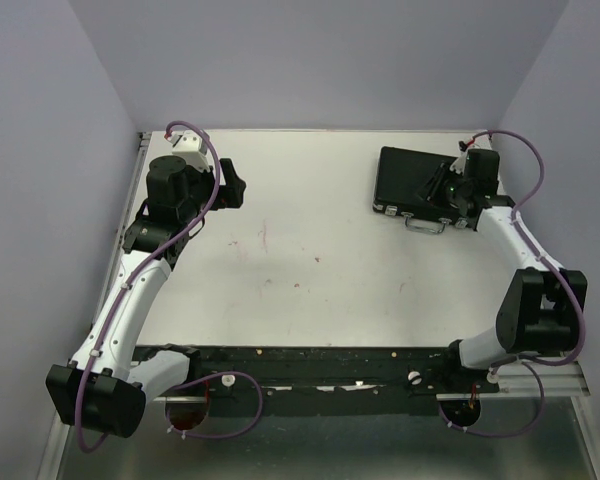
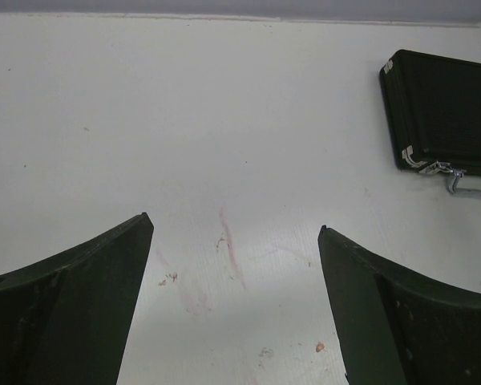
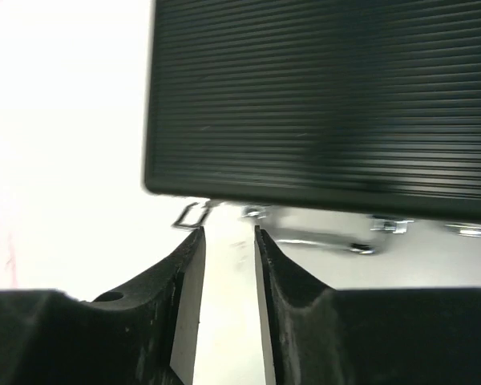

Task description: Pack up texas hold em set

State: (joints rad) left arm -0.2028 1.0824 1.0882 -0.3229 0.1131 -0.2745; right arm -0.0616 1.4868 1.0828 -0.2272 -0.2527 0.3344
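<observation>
Case [image 1: 412, 178] lying shut, upper right; packing looking nearly done, fastening perhaps remaining. Right hand [image 3: 228, 233] hovering at latch [image 3: 192, 215], narrowly parted, gripping nothing. Left hand [image 2: 235, 228] gaping wide, empty.

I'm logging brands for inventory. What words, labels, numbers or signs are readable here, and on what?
No text can be read in any view.
The case shows only plain black ribbing, with no label or logo.
The table bears only reddish smears, and they are not writing.
</observation>
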